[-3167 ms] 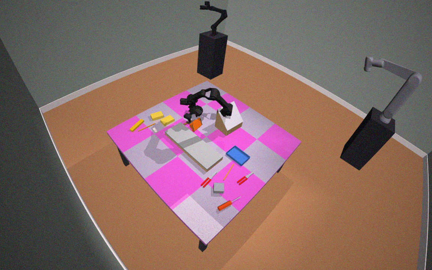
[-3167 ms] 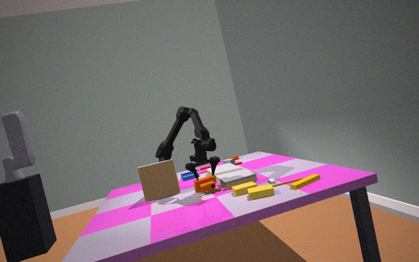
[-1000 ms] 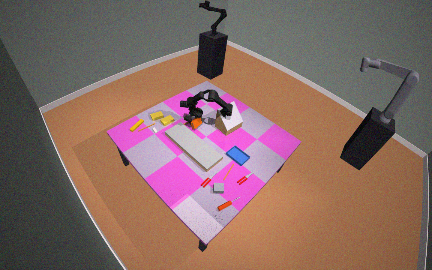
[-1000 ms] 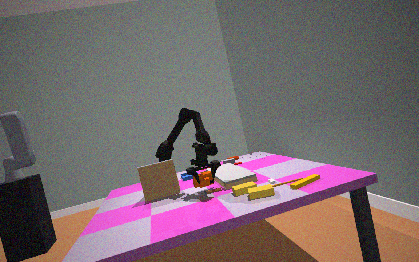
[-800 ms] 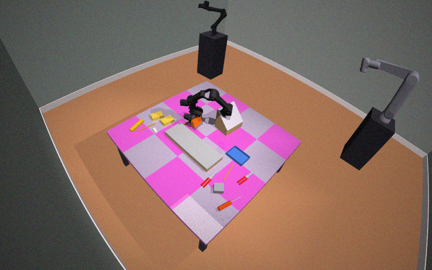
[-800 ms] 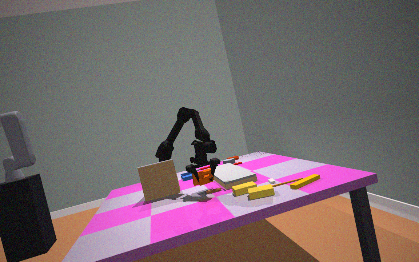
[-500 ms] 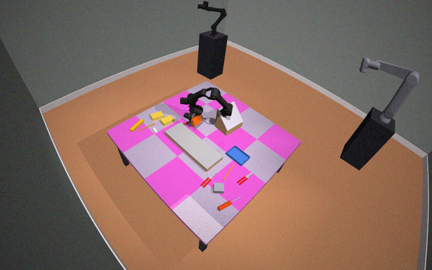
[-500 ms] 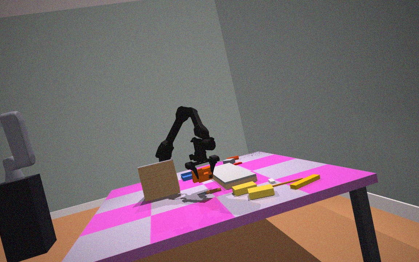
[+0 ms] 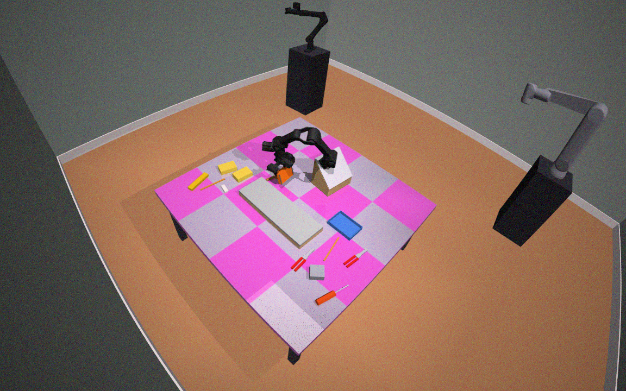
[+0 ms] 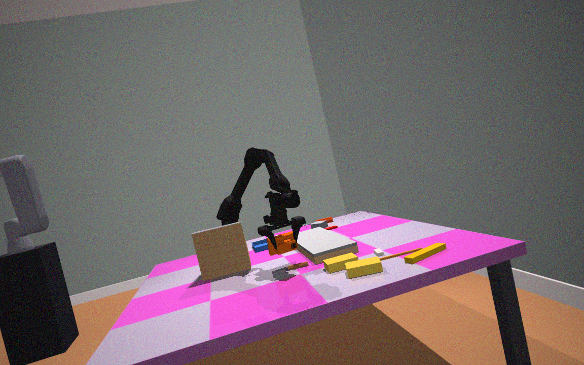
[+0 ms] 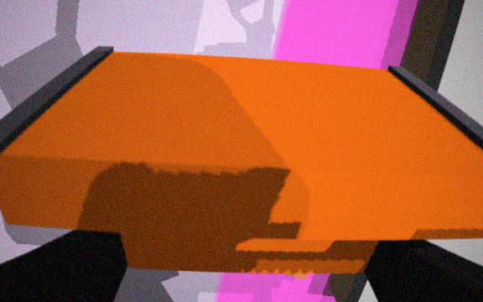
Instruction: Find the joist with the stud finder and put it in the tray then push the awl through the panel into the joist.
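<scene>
The checkered tabletop [image 9: 237,272] carries everything, so each tool lies within the arm's reach. Biggest on it is the long grey floor panel [image 9: 280,210], lying flat along the middle, with its top face free for scanning and later for a single straight push.

A tan wedge block [image 10: 219,250] stands by the arm's [image 10: 257,169] foot; its purpose I cannot tell. The blue tray [image 9: 344,225] sits just beside the panel's far long edge, a short carry for setting the finder down.

The orange stud finder [image 11: 267,138] is the thing in hand. The pincer [image 10: 281,232] is clamped across its width, a dark pad [image 11: 36,102] flat against each side, which keeps the body level. In the exterior view it looks lifted off the tabletop, near the panel's end, not yet over it. My judgement: the scan is the step ahead, and the level hold suits sliding the finder's underside along the panel.

A thin brown-handled tool [image 10: 295,266], probably the awl, lies on the tabletop just in front of the pincer, close to the panel. Yellow blocks [image 10: 363,267], red screwdrivers [image 9: 331,295] and pencils are clutter.
</scene>
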{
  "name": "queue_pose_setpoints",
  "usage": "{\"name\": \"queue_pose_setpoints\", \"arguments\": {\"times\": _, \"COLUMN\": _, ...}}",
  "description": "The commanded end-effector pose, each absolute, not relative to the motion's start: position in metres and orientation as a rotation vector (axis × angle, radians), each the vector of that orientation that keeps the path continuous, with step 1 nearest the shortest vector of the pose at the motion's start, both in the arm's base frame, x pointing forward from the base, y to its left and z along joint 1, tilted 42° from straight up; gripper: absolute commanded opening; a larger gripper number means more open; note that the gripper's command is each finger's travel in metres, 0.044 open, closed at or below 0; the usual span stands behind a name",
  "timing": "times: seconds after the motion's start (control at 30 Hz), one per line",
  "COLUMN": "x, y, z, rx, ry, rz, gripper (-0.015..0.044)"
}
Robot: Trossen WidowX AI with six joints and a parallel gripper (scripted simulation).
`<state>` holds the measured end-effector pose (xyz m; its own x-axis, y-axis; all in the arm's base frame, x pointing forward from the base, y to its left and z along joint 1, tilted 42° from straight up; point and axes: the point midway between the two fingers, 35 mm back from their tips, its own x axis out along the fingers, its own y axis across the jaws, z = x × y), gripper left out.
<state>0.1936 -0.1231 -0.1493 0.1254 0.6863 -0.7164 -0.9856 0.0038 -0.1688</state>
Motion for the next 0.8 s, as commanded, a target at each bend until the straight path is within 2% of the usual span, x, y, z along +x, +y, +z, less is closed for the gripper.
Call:
{"name": "queue_pose_setpoints", "arguments": {"times": 0.0, "x": 0.1932, "y": -0.1229, "z": -0.1486, "rx": -0.764, "ry": 0.526, "rz": 1.396, "gripper": 0.0000}}
{"name": "queue_pose_setpoints", "arguments": {"times": 0.77, "x": 0.1929, "y": -0.1187, "z": -0.1487, "rx": -0.830, "ry": 0.603, "rz": 1.368, "gripper": 0.0000}}
